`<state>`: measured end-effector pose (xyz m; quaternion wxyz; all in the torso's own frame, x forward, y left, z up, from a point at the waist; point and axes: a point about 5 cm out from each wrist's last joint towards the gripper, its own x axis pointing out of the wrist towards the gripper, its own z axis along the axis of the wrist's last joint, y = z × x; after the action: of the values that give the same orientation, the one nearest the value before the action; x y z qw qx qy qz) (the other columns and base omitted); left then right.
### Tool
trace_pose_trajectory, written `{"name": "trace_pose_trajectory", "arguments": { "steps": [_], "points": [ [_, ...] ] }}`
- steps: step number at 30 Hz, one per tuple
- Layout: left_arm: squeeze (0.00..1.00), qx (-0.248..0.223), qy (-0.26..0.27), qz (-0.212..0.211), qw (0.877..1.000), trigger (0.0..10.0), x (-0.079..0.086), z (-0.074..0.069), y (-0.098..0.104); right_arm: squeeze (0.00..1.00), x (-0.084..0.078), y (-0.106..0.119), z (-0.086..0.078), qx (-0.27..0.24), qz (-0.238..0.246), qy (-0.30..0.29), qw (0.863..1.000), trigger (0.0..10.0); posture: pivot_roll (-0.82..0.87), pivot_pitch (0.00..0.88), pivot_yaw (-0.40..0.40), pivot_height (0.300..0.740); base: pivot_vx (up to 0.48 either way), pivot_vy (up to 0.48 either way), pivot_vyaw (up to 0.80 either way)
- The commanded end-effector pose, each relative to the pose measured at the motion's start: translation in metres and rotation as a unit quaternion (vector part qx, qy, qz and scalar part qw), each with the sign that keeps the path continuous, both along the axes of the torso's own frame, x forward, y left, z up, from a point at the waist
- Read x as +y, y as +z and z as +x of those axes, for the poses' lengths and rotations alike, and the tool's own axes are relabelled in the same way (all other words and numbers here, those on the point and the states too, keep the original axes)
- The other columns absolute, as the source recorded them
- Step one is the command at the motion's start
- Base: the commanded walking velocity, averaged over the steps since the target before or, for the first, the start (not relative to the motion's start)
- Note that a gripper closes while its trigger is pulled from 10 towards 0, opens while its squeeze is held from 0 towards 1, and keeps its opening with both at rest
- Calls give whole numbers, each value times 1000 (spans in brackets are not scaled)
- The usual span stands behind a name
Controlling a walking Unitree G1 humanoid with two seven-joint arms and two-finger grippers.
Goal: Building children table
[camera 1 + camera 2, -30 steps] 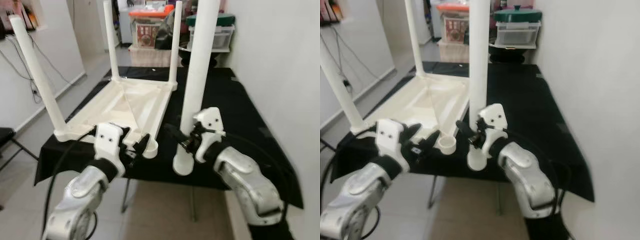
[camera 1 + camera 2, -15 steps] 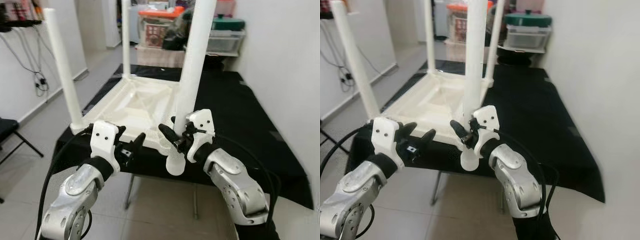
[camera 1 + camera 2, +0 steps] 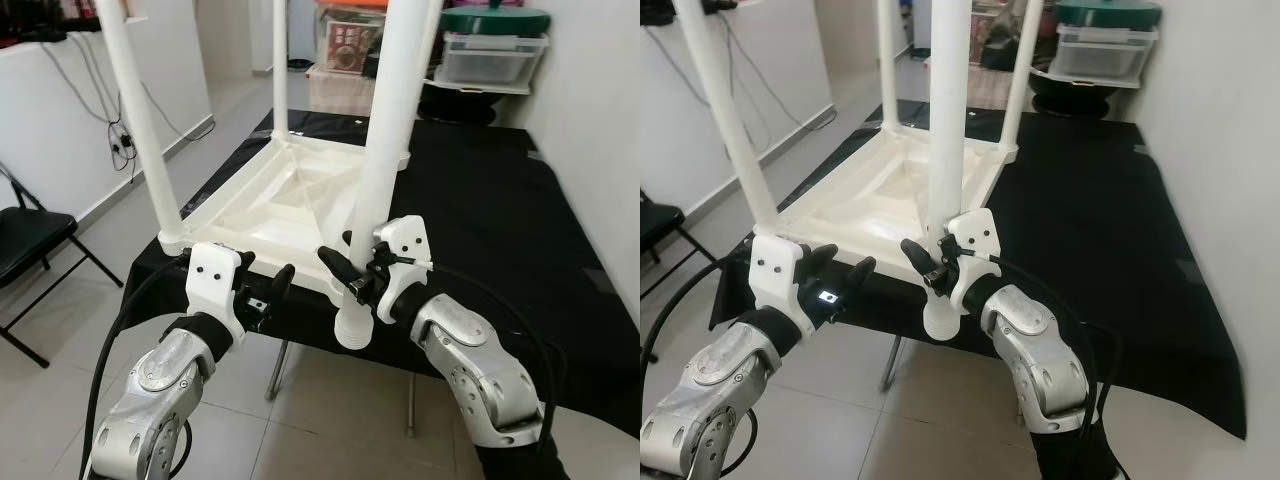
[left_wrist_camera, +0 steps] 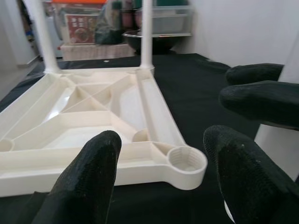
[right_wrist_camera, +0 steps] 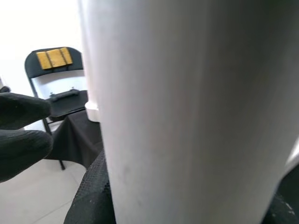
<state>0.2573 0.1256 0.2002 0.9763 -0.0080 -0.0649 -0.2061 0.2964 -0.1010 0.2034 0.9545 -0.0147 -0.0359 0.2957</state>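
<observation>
The right gripper (image 3: 352, 272) is clamping the loose white leg (image 3: 385, 140) near its threaded foot, holding it nearly upright with the foot hanging just off the near edge of the black-draped bench (image 3: 500, 230). The left gripper (image 3: 262, 287) is hovering at about nine o'clock from it, fingers spread wide and holding nothing.

The upturned tabletop (image 3: 290, 205) is lying at twelve o'clock from both, three legs already standing in it. Its empty corner socket (image 4: 187, 160) is sitting just beyond the left fingertips (image 4: 91, 154).

To do this well, I'd say the right arm is needing to carry the foot inward over that socket, square the leg plumb, then press and turn, with the left gripper bracing the corner against sliding.

Far back, a printed box (image 3: 345, 45) is showing, its writing too blurred to read.
</observation>
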Motion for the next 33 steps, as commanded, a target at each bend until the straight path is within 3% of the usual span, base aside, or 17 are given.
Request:
{"name": "trace_pose_trajectory", "arguments": {
  "steps": [1, 15, 22, 33],
  "points": [
    [0, -2, -3, 2, 1000, 10000, -2, 1, 1, 0, 0, 5, 2, -14, 6, -3, 1000, 10000, 20, 37, -39, 740, 0, 0, 0],
    [0, -7, -15, -1, 1000, 10000, -4, 0, 4, 0, -2, 7, 3, -16, 19, -10, 1000, 10000, 18, 36, -33, 740, 292, 0, 0],
    [0, -8, -19, -4, 1000, 10000, -6, 0, 4, 0, -1, 10, 3, -19, 34, -3, 999, 10000, 19, 31, -33, 740, 314, 0, -343],
    [0, -30, -27, 7, 999, 10000, -10, -3, 13, 0, 2, 15, -2, -31, 41, 42, 998, 10000, 21, 29, -33, 740, 0, 0, 0]
  ]
}}
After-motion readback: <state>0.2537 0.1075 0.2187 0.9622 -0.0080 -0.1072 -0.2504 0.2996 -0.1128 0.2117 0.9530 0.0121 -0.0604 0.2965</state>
